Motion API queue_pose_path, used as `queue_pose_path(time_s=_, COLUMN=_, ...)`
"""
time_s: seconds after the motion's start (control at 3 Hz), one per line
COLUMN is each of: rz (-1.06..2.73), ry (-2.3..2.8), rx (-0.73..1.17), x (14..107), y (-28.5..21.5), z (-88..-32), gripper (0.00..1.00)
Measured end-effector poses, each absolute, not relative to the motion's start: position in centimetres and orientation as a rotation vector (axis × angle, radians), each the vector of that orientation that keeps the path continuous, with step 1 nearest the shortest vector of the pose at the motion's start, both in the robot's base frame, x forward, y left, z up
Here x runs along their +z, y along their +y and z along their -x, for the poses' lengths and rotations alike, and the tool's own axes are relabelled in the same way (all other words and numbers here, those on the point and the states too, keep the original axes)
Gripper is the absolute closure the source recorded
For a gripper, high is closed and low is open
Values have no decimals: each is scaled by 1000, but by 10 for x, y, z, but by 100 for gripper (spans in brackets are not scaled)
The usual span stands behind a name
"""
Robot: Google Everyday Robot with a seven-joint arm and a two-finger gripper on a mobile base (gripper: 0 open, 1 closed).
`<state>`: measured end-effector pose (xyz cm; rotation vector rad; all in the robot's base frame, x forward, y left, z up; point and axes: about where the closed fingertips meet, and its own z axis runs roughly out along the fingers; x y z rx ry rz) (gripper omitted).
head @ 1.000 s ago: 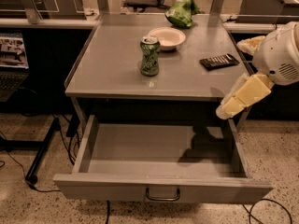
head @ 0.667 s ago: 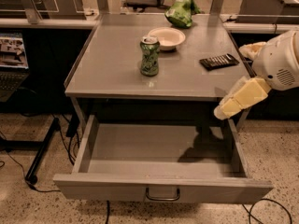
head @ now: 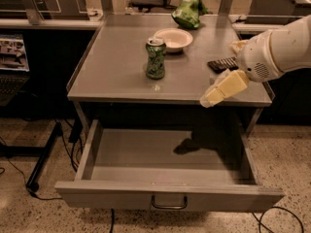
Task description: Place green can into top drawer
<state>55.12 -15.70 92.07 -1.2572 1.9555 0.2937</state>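
Note:
The green can (head: pixel 155 58) stands upright on the grey tabletop, left of centre and just in front of a white bowl. The top drawer (head: pixel 121 197) under the table is pulled fully out, and its inside holds nothing; its loop handle (head: pixel 169 203) is on the front panel. My gripper (head: pixel 214 95) hangs over the table's front right edge, above the drawer's right side. It is well to the right of the can, not touching it, and holds nothing that I can see.
A white bowl (head: pixel 173 39) sits behind the can. A green snack bag (head: pixel 187 11) lies at the table's back edge. A black remote (head: pixel 222 64) lies on the right, next to my arm. Cables and a stand foot lie on the floor at the left.
My gripper has moved left and slightly down, from beside the table's right front corner to over its front edge. The can and drawer have not moved.

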Motion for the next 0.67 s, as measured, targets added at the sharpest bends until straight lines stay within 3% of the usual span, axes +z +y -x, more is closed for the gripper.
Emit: queue_pose_path(time_s=0.67, rz=1327, ry=1914, rx=329, x=913, y=-101, z=-598, gripper=0)
